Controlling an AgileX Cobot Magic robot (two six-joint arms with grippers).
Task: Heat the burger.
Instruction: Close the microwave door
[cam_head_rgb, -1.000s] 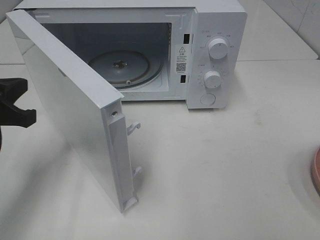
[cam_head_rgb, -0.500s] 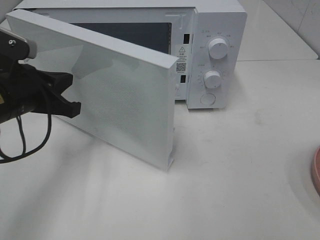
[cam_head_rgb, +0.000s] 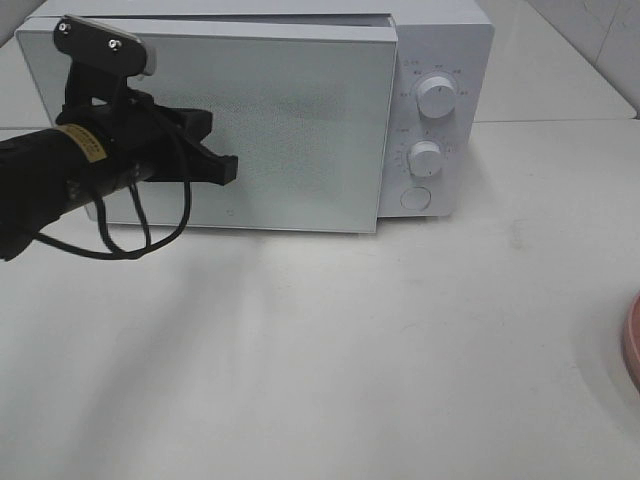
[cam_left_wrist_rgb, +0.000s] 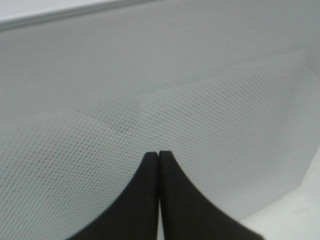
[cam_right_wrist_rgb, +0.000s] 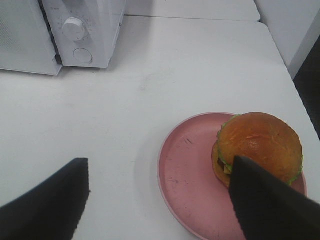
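The burger (cam_right_wrist_rgb: 259, 142), with a glossy brown bun and a green lettuce edge, sits on a pink plate (cam_right_wrist_rgb: 185, 170) on the table. My right gripper (cam_right_wrist_rgb: 159, 165) hovers open over the plate, one finger beside the burger and nothing held. The white microwave (cam_head_rgb: 440, 60) stands at the back with its door (cam_head_rgb: 300, 130) swung almost flat against the front. My left gripper (cam_head_rgb: 228, 170) is shut and its tips (cam_left_wrist_rgb: 158, 156) rest against the door's dotted window. In the exterior view the burger is out of frame; only the plate's rim (cam_head_rgb: 633, 345) shows at the right edge.
Two round knobs (cam_head_rgb: 437, 97) (cam_head_rgb: 425, 158) and a round button (cam_head_rgb: 415, 198) sit on the microwave's right panel. White tabletop (cam_head_rgb: 400, 350) spreads in front of the microwave. A cable loop (cam_head_rgb: 140, 235) hangs under my left arm.
The microwave door has swung from wide open to nearly shut. My left gripper moved right and toward the microwave, staying against the door. The right gripper stays open.
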